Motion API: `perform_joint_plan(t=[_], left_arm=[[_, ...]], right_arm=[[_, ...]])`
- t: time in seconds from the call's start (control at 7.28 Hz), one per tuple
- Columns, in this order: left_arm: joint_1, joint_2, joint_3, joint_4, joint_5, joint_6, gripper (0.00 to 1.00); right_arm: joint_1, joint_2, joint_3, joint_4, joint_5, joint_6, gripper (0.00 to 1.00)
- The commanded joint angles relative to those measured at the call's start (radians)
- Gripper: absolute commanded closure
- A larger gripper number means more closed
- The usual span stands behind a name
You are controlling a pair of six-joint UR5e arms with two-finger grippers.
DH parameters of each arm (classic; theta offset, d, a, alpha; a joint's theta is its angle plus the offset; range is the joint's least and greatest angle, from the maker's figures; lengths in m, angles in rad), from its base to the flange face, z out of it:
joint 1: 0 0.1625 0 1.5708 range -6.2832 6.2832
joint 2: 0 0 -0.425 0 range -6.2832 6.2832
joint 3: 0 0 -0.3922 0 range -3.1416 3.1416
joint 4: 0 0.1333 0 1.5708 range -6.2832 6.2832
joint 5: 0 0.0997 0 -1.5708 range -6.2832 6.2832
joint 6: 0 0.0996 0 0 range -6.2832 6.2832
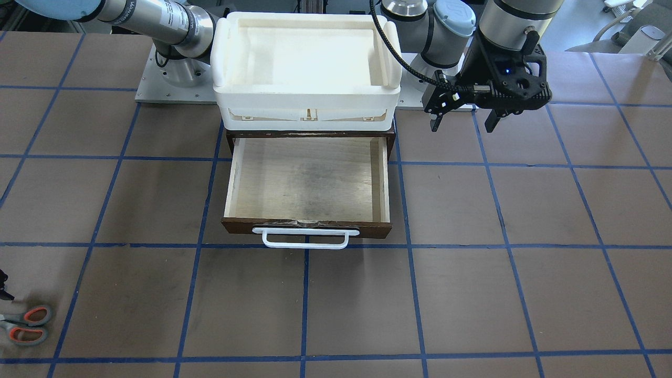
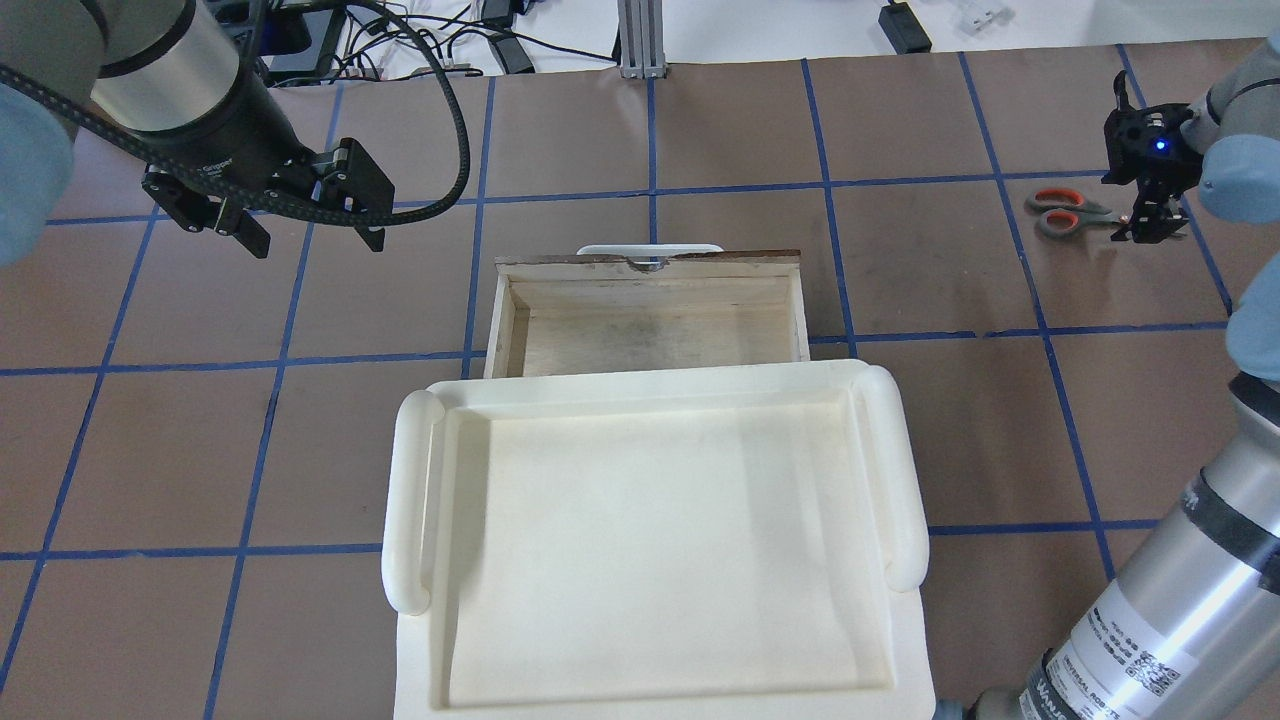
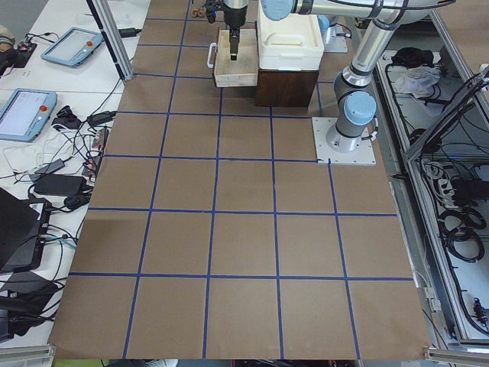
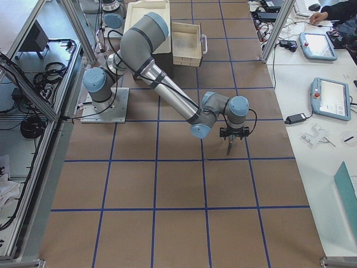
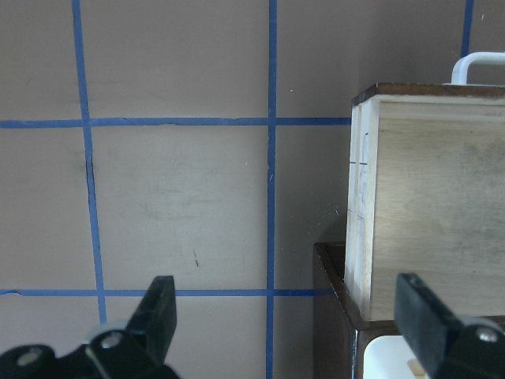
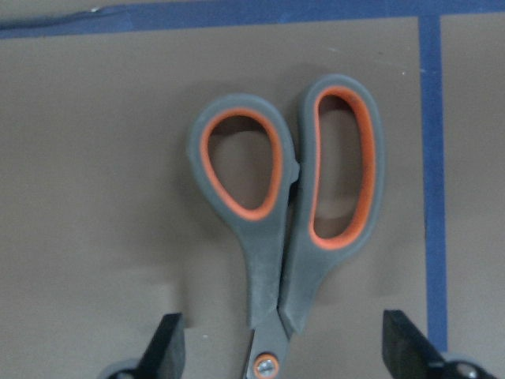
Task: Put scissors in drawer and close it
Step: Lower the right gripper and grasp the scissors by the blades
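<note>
The scissors (image 1: 26, 325) lie closed and flat on the brown table near its far right corner, also in the overhead view (image 2: 1065, 210). In the right wrist view their grey handles with orange linings (image 6: 292, 213) point away from the camera. My right gripper (image 6: 288, 359) is open, with a finger on each side of the scissors near the pivot; it also shows overhead (image 2: 1150, 225). The drawer (image 1: 307, 178) is pulled out of the dark cabinet (image 1: 310, 133) and empty, its white handle (image 1: 306, 237) in front. My left gripper (image 1: 464, 123) is open and empty, above the table beside the cabinet.
A large white plastic tray (image 1: 307, 94) sits on top of the cabinet and overhangs the back of the drawer. The drawer's plywood side (image 5: 426, 205) is to the right of the left gripper (image 5: 290, 316). Blue tape lines grid the table.
</note>
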Motion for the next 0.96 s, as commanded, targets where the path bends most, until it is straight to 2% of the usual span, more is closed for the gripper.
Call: perform_joint_plan(t=[0.0, 0.55, 0.82], left_arm=[[0.0, 0.0, 0.0, -0.001, 0.0, 0.0, 0.0], [0.0, 0.003, -0.014, 0.002, 0.0, 0.0, 0.0], [0.001, 0.012, -0.028, 0.011, 0.0, 0.0, 0.0]], right_arm=[[0.0, 0.005, -0.005, 0.025, -0.006, 0.017, 0.11], [0.0, 0.007, -0.006, 0.045, -0.008, 0.026, 0.15], [-0.001, 0.005, -0.009, 0.1, -0.026, 0.084, 0.26]])
